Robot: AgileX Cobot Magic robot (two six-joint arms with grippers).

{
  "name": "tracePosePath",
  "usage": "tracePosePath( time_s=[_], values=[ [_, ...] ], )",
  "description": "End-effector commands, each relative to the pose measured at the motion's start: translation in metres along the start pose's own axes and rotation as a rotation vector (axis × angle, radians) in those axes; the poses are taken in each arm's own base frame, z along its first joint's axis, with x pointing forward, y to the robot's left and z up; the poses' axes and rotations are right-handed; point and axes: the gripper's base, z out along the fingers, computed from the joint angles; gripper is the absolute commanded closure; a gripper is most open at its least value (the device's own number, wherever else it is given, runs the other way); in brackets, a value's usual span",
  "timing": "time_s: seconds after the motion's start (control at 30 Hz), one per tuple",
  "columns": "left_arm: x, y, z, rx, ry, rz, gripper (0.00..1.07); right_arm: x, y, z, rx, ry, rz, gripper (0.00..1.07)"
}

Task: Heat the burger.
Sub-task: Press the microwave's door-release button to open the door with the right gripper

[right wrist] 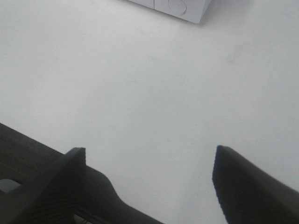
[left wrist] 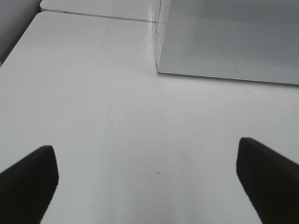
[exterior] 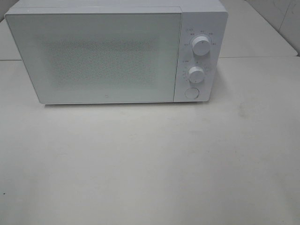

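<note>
Left gripper (left wrist: 147, 158) hangs over bare desk (left wrist: 93, 93) with its jaws spread wide and nothing between them. Ahead of it, a little toward its inner side, I can see the lower left corner of the microwave (left wrist: 224, 37). The door (exterior: 93, 56) is shut flat against the body, and its frosted, speckled panel hides whatever is inside. Further along, on the microwave's right-hand panel, sit the upper knob (exterior: 201, 45), the lower knob (exterior: 196, 73) and the round button (exterior: 191, 93) beneath them. Right gripper (right wrist: 149, 154) is also wide and empty, hovering over the desk with that button corner of the microwave well ahead of it. As for the burger, I cannot find it in any view: it is not on the desk near either gripper, and if it is behind the door I cannot tell. My reading is that no grasp is in hand now and both arms are waiting short of the microwave. If the burger is already in there, the next move falls to the right gripper: reach forward, close lightly on a knob and turn it. If not, the door has to come open first, probably by a press on the button, and the burger must be found.
</note>
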Motion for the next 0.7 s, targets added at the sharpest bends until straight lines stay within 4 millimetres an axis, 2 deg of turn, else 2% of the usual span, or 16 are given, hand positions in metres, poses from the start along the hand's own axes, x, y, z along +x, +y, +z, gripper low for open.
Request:
tracePosePath(
  time_s=[0.03,0.1,0.17,0.2,0.27,0.3,0.37,0.4,0.6,0.7],
  values=[
    [0.002,-0.001,-0.003,0.005,-0.030,-0.008,0.11,0.015,-0.002,-0.010,0.018,-0.026,0.001,0.33],
    [0.002,-0.001,-0.003,0.005,-0.030,-0.008,0.11,0.036,-0.002,-0.016,0.025,-0.065,0.017,0.33],
    [0.002,-0.001,-0.003,0.005,-0.030,-0.008,0.11,0.043,-0.003,-0.019,0.024,-0.084,0.026,0.33],
    [0.002,-0.001,-0.003,0.005,-0.030,-0.008,0.11,0.055,-0.003,-0.024,0.022,-0.126,0.042,0.33],
    [0.002,-0.001,-0.003,0.005,-0.030,-0.008,0.11,0.060,-0.003,-0.024,0.021,-0.138,0.047,0.33],
    [0.002,-0.001,-0.003,0.005,-0.030,-0.008,0.11,0.072,-0.003,-0.025,0.020,-0.159,0.050,0.33],
    [0.002,-0.001,-0.003,0.005,-0.030,-0.008,0.11,0.078,-0.003,-0.023,0.021,-0.161,0.051,0.33],
    [0.002,-0.001,-0.003,0.005,-0.030,-0.008,0.11,0.087,-0.004,-0.022,0.035,-0.175,0.062,0.33],
    [0.002,-0.001,-0.003,0.005,-0.030,-0.008,0.11,0.107,-0.005,-0.018,0.112,-0.207,0.119,0.33],
    [0.002,-0.001,-0.003,0.005,-0.030,-0.008,0.11,0.113,-0.005,-0.024,0.162,-0.264,0.149,0.33]
  ],
)
